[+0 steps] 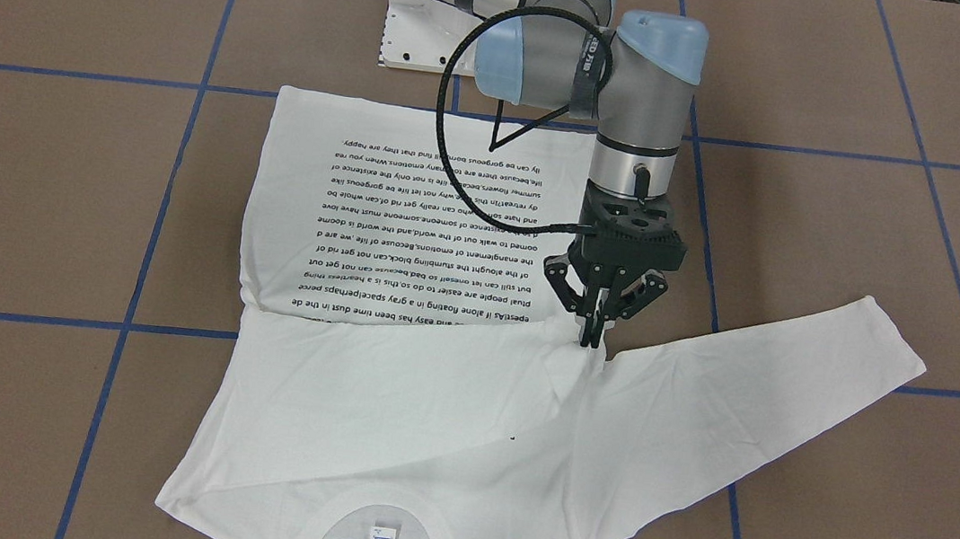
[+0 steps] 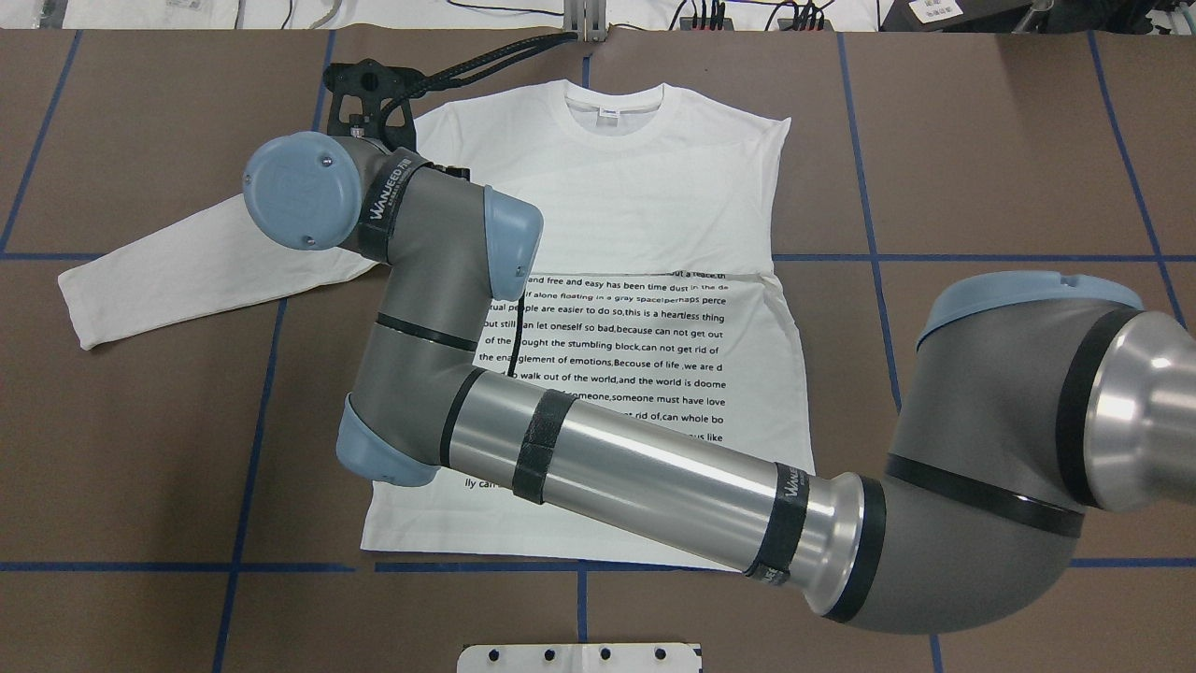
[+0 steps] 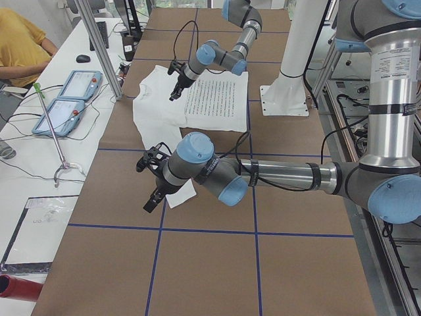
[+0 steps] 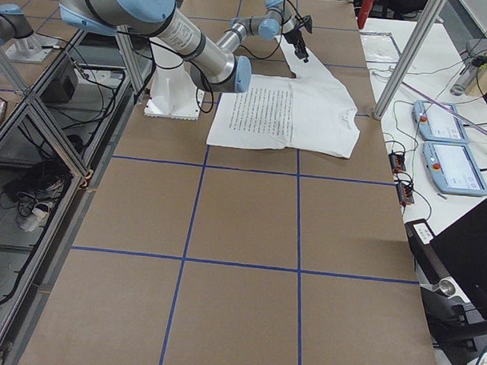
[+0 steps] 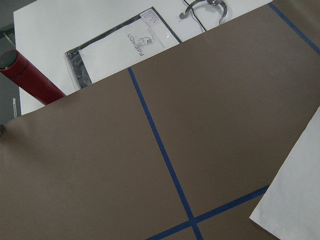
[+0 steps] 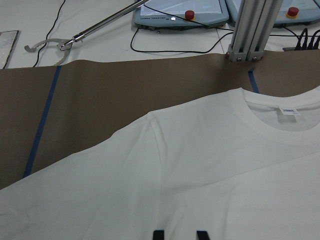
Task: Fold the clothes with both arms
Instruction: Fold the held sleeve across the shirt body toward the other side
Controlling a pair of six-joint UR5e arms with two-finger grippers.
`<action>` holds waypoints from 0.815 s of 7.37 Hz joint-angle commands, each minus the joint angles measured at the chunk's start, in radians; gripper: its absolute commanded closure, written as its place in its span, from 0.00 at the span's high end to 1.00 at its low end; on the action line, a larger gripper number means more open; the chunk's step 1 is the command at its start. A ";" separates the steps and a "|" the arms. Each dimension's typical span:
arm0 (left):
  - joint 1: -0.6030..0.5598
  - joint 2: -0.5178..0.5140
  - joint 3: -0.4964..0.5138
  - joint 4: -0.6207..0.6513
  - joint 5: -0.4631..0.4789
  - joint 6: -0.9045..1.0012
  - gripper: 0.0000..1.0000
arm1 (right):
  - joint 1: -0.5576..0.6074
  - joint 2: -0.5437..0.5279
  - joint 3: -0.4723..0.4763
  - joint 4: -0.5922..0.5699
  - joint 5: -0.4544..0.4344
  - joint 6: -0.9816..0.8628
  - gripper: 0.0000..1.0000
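Across a long table point(image 2: 1028, 140), covered in brown paper and ruled into squares by blue tape, a white T-shirt point(image 2: 654, 187) lies flat with its printed text facing up. Its collar points toward a white side bench point(image 3: 39, 178), where a person in a yellow top point(image 3: 20, 39) sits. The right arm point(image 2: 654, 467) reaches over the shirt. The fingers of the right gripper point(image 1: 590, 336) are opening around a pinch of cloth where the outstretched sleeve point(image 1: 747, 381) meets the body. The left arm point(image 3: 283, 174) hangs near that sleeve's cuff. I cannot tell whether the left gripper point(image 3: 150, 205) is spread or closed. Two blue-grey control pads point(image 3: 69, 95) sit on the bench, and a red tube point(image 5: 30, 75) lies at the table's end.
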 commanded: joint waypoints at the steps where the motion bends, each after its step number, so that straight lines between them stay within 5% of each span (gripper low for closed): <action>1: 0.001 -0.009 -0.002 -0.001 0.002 -0.003 1.00 | 0.021 -0.010 0.000 -0.006 0.016 0.003 1.00; 3: 0.018 -0.032 -0.002 -0.054 0.006 -0.006 1.00 | 0.134 -0.120 0.062 -0.011 0.202 -0.010 1.00; 5: 0.174 -0.077 0.119 -0.198 0.008 -0.142 1.00 | 0.269 -0.322 0.307 -0.064 0.420 -0.146 1.00; 6: 0.229 -0.078 0.194 -0.327 0.011 -0.255 1.00 | 0.318 -0.450 0.461 -0.086 0.456 -0.217 1.00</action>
